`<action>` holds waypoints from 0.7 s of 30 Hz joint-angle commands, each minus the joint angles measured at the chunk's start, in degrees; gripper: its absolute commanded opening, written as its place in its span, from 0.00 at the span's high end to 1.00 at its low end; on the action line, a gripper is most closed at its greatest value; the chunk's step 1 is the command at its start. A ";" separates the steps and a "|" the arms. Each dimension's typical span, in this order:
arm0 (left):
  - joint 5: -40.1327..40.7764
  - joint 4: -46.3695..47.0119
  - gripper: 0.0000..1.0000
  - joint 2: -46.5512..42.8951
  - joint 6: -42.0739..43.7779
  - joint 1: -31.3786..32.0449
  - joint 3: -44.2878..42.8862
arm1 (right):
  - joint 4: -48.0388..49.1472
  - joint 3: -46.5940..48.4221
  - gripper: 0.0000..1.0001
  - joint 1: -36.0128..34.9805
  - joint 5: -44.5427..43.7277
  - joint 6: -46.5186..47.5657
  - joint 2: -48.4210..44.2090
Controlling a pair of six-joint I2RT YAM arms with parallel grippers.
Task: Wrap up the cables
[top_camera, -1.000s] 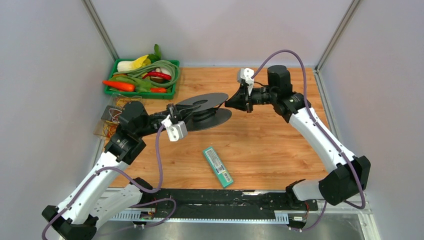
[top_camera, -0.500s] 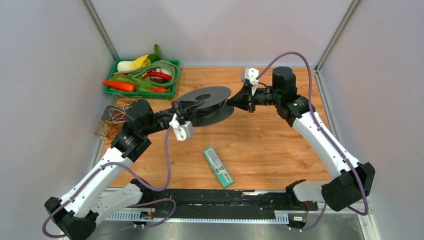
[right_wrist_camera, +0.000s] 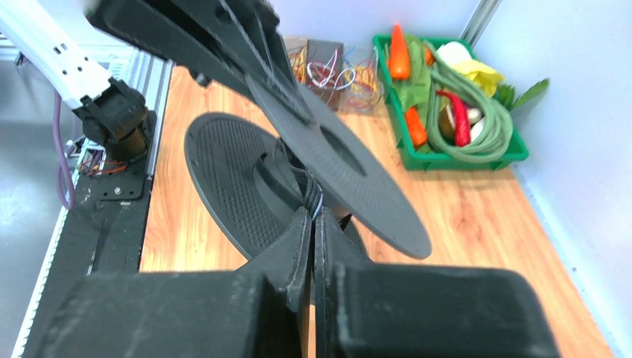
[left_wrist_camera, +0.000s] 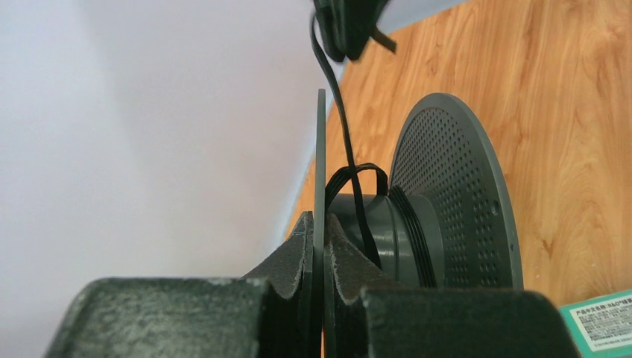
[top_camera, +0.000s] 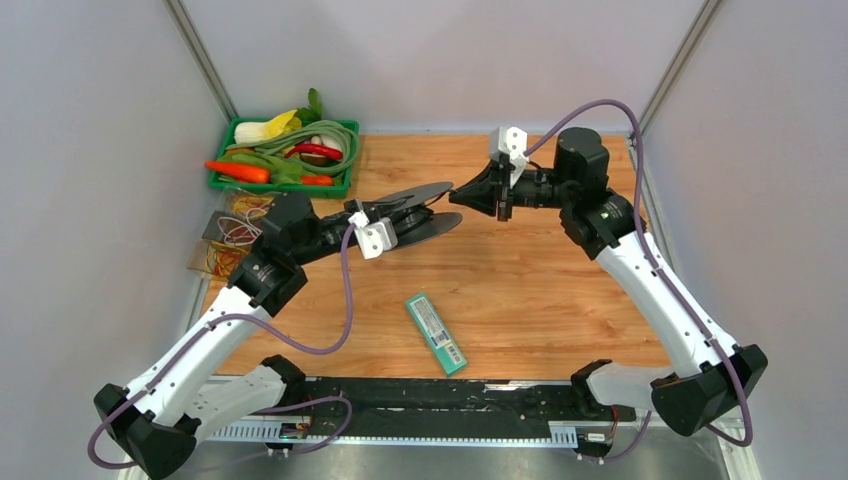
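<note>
Pale grey walls point(top_camera: 430, 60) enclose a wood-grain table point(top_camera: 540, 290) — metal posts point(top_camera: 200, 60) at the back corners.

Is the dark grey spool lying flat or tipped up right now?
Tipped: the dark grey round plastic spool slants, its thin flange clamped edge-on in the left gripper.

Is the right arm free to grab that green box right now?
Probably not yet: the right gripper is shut on the cable, though nothing blocks the way to the green box.
</note>
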State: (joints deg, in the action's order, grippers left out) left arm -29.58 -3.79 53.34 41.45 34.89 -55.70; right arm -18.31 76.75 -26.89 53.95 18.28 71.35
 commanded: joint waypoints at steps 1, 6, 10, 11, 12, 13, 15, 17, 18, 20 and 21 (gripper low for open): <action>1.90 1.16 1.00 0.01 -1.72 0.35 -2.57 | 6.08 4.72 1.00 -0.09 0.80 -5.00 -2.71; 3.04 -0.25 1.00 1.41 -3.05 0.35 -2.48 | 9.24 6.74 1.00 -1.23 1.51 -8.61 -2.80; 2.69 0.10 1.00 0.98 -2.34 0.35 -1.43 | 9.61 6.57 1.00 -1.06 0.19 -8.71 -3.15; 2.43 0.54 1.00 0.80 -2.60 0.35 -1.25 | 8.56 6.31 1.00 -0.79 -0.42 -6.96 -3.15; 1.82 1.06 1.00 0.45 -2.95 0.35 -1.08 | 7.42 5.70 1.00 -0.36 -1.12 -5.73 -3.24; 1.55 1.42 1.00 0.27 -4.09 0.35 -1.16 | 6.45 4.82 1.00 0.26 -1.39 -4.67 -3.15; 1.20 1.60 1.00 0.18 -6.63 0.26 -2.30 | 3.46 3.94 1.00 2.45 -1.92 -2.56 -2.10; 0.23 2.29 1.00 0.10 -9.27 0.26 -3.44 | 0.74 3.40 1.00 5.44 -1.31 -2.20 -0.08; -0.12 2.39 1.00 0.18 -10.94 0.26 -4.23 | -0.14 3.41 1.00 7.10 -0.79 -2.37 1.23; -0.39 2.39 1.00 1.06 -14.97 0.17 -6.51 | -1.46 3.93 1.00 9.83 1.93 -3.43 3.61; -0.82 2.65 1.00 1.50 -18.91 -0.17 -7.74 | -1.47 4.02 1.00 10.89 3.08 -4.39 4.58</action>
State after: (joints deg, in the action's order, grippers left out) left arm -28.82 -3.90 54.89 32.97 35.55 -57.34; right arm -18.65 79.77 -20.95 54.94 14.00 72.71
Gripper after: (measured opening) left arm 0.083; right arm 0.010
